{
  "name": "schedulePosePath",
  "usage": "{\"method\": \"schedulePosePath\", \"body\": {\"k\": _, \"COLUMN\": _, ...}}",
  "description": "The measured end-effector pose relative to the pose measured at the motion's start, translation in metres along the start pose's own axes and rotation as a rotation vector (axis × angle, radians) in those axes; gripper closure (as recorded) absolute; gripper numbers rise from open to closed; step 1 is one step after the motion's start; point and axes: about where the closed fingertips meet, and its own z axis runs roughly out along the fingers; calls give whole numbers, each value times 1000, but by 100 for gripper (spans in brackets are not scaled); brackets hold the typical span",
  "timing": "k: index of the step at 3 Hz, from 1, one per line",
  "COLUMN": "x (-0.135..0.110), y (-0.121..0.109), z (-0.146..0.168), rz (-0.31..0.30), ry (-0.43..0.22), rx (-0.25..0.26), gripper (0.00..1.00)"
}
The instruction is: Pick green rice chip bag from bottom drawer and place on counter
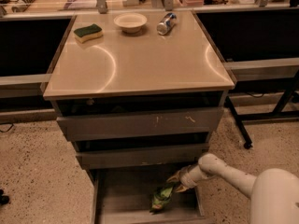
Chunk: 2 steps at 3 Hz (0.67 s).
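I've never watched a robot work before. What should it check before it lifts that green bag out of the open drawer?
1. Bottom drawer pulled out far enough to reach in: ok.
2. Green rice chip bag in plain view on the drawer floor: ok.
3. Gripper down inside the drawer, at the bag's upper right end: ok.
4. Firm hold on the bag: cannot tell.
5. Bare stretch of counter in front of the sponge, bowl and can for setting the bag down: ok.
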Motion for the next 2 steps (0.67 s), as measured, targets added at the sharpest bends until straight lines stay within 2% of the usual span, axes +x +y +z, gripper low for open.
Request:
{"method": "schedulePosePath", "body": {"k": 1, "x": -9, "y": -1, "z": -3, "rz": -8, "ry": -12, "rx": -28, "gripper": 85}}
{"method": "schedulePosePath", "body": {"k": 2, "x": -31, "y": -11, "z": -24, "rz": -15, "ry": -41, "rx": -52, "gripper": 100}}
